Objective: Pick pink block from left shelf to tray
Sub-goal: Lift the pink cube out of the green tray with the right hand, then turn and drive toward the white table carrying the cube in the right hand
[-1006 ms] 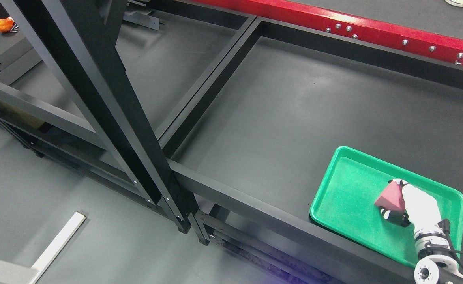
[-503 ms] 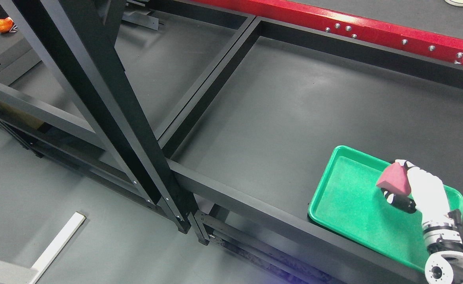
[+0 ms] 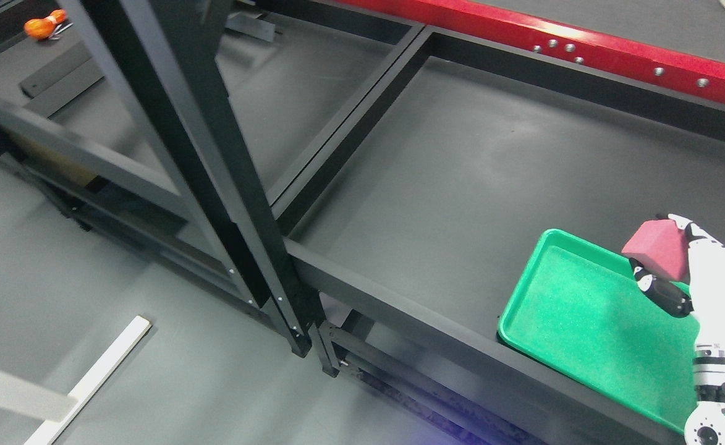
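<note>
Pink block (image 3: 657,249) | gripped by R hand (image 3: 702,272) | above green tray (image 3: 575,309) far edge | no legible txt

Right hand (image 3: 705,281): glossy white moulded shell over the back, with white fingers (image 3: 683,224) broken by dark joints and a black thumb segment carrying a small white cap. Wrist (image 3: 724,364): ribbed silver-grey metal collar banded in black, with a thin black cable beside it. Forearm end, at the near right corner: pale grey rounded housing with a circular dark-centred fitting.
</note>
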Controlling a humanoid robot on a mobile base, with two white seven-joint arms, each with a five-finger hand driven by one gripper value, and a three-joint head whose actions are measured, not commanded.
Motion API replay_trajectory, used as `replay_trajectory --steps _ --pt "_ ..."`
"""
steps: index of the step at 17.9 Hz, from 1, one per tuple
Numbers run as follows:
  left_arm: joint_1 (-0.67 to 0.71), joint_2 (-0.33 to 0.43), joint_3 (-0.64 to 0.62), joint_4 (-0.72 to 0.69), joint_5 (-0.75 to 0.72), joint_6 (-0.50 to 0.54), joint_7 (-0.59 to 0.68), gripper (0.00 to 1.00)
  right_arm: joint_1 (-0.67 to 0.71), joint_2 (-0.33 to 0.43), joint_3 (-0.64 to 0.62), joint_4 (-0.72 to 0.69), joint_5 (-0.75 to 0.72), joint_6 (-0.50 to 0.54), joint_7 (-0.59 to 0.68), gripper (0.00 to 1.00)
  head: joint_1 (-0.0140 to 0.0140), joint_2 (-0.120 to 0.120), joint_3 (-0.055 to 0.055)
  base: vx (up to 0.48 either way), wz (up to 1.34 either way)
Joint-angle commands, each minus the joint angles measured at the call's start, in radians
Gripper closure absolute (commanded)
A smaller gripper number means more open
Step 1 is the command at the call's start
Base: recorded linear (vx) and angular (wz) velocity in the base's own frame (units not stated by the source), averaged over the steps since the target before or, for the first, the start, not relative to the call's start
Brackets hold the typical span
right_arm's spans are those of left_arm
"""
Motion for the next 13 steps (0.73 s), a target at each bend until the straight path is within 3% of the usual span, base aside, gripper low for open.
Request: replay_trajectory --steps 1,13 --pt "0.0 0.017 0.0 -0.017 0.008 0.001 0.0 0.0 0.022 0.047 -0.07 -0.047 -0.03 -0.008 -0.021 0.98 0.0 0.0 0.0 -0.07 0.28" --pt "-0.001 0.017 0.0 -0.017 0.008 0.001 0.0 0.0 0.04 0.05 -0.087 -0.048 -0.034 -0.008 -0.023 0.98 0.0 0.0 0.0 -0.087 0.53"
